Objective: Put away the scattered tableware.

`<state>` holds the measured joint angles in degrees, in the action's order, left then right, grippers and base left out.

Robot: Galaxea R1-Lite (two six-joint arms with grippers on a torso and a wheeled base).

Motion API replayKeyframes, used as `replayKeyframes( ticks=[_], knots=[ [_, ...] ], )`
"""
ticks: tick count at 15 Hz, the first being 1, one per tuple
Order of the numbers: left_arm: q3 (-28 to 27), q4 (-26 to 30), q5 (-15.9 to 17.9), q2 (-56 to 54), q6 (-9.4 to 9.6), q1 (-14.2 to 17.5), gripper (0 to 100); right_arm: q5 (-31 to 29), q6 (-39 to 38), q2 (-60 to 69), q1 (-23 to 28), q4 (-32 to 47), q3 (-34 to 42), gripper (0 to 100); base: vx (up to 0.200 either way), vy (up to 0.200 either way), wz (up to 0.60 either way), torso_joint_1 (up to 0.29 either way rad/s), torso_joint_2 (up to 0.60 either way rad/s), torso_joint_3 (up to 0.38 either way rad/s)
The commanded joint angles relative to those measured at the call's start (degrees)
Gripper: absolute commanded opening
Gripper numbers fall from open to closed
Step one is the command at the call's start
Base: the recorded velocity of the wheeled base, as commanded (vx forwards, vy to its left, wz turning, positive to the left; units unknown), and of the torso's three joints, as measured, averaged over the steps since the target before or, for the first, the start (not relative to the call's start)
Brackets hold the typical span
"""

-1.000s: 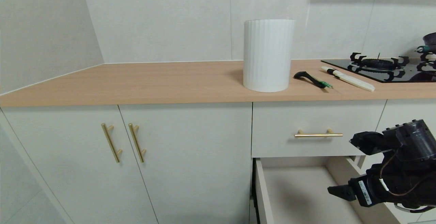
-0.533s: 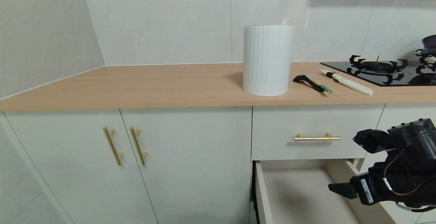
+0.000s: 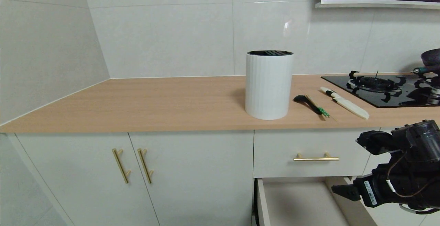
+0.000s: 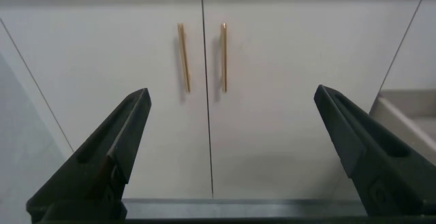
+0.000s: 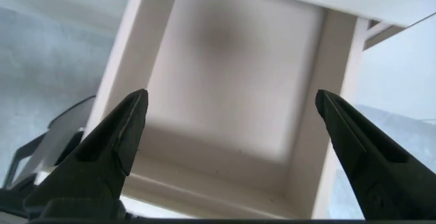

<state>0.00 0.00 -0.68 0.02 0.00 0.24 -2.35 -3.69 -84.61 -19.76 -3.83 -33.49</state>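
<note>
Head view puts the black-handled tool [image 3: 311,105] and the white knife [image 3: 344,103] on the counter just right of the white ribbed holder [image 3: 269,85]. Both lie slantwise with their handles toward the wall. My right gripper [image 3: 355,167], fingers spread wide, hangs below and right of the holder, by the open drawer [image 3: 261,202], so I judge it the nearer arm. My left gripper [image 4: 231,156], likewise spread, faces the cabinet doors [image 4: 204,81]. I can read no writing on the tableware.

The right gripper [image 3: 345,164] sat low, turned on its side with one finger above the other, both spread wide and pointing toward the robot's left, while the left gripper [image 4: 231,94] faced straight ahead, its fingers likewise wide apart.
</note>
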Motion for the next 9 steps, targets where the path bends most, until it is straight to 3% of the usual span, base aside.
replayKeyframes(
  ticks=[1,4,6,7,9],
  knots=[
    [0.00,0.00,-0.02,-0.02,0.00,0.02,100,-0.02,0.09,-0.11,-0.01,-0.04,0.00,100,0.000,0.000,0.00,0.178,-0.49,-0.295],
    [0.00,0.00,-0.02,-0.02,0.00,0.02,100,-0.02,-0.09,0.06,-0.01,-0.13,-0.09,100,0.000,0.000,0.00,0.170,-0.43,-0.250],
    [0.00,0.00,-0.02,-0.02,0.00,0.02,100,-0.11,0.09,0.24,-0.01,-1.62,-0.26,100,0.000,0.000,0.00,0.063,-0.13,-0.071],
    [0.00,0.00,-0.02,-0.02,0.00,0.02,100,-0.20,-0.09,0.33,0.07,-5.58,-2.11,100,0.000,0.000,0.00,0.022,-0.05,-0.032],
    [0.00,0.00,-0.02,-0.02,0.00,0.02,100,-0.11,0.09,-2.48,2.01,-5.58,-10.46,100,0.000,0.000,0.00,0.000,0.00,0.000]
  ],
)
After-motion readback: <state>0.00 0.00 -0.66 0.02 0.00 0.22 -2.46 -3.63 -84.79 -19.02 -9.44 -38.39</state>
